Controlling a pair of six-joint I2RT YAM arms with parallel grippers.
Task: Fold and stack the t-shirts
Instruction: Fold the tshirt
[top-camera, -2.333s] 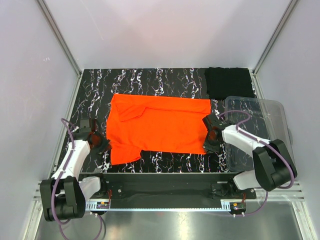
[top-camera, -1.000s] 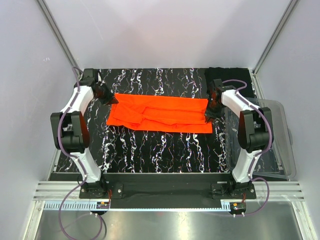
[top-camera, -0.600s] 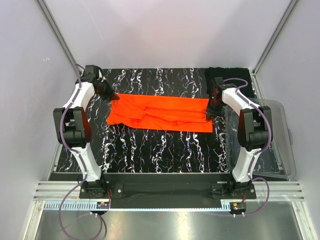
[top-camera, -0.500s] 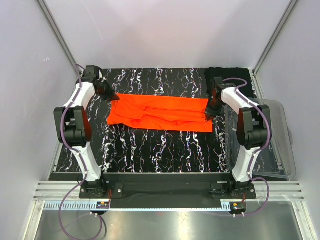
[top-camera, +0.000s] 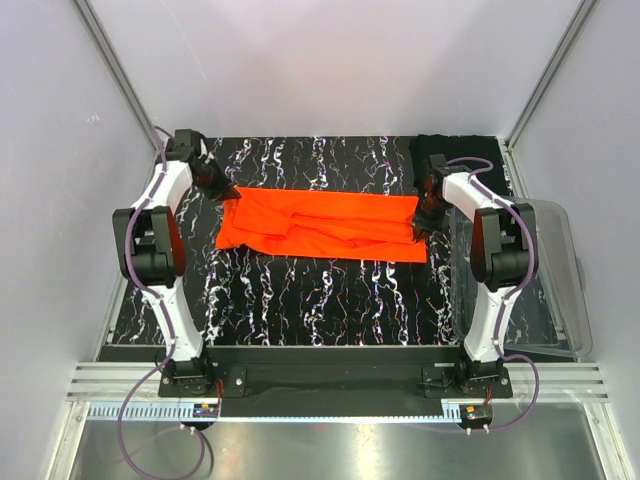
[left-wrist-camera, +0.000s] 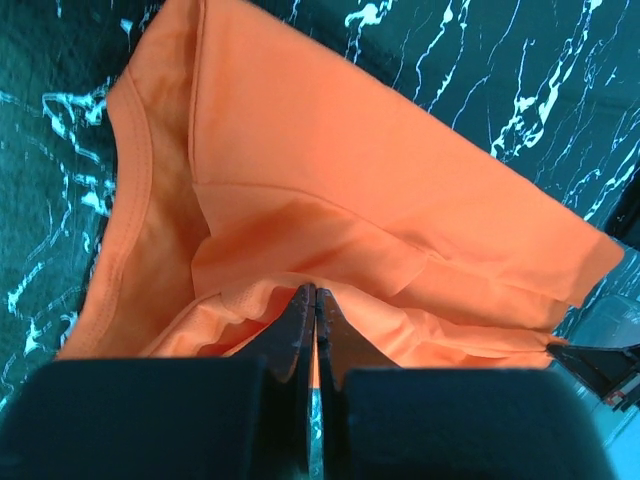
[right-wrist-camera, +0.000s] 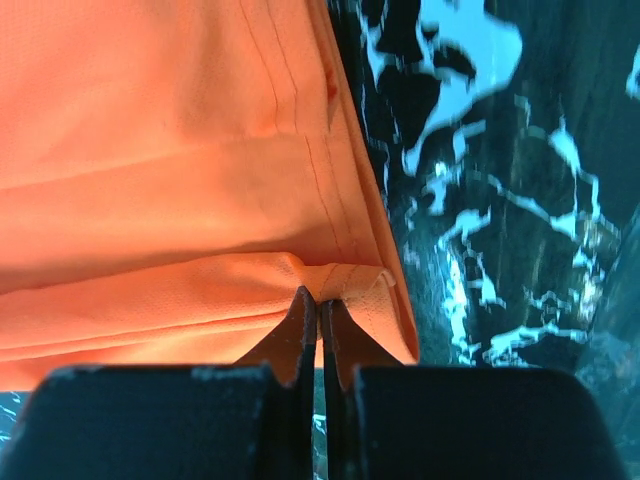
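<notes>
The orange-red t-shirt lies folded in half lengthwise as a wide band across the far part of the marbled table. My left gripper is shut on its far left edge; in the left wrist view the jaws pinch a fold of orange cloth. My right gripper is shut on the shirt's right edge; in the right wrist view the jaws pinch the hemmed corner. The black t-shirt lies folded at the far right corner, partly behind the right arm.
A clear plastic bin stands at the table's right edge beside the right arm. Grey walls and metal posts close in the table on the left, back and right. The black marbled tabletop shows in front of the shirt.
Both grippers carried the shirt's near edge to the far side, folding it in half. Over the last half second the cloth has settled and the arms have barely shifted.
</notes>
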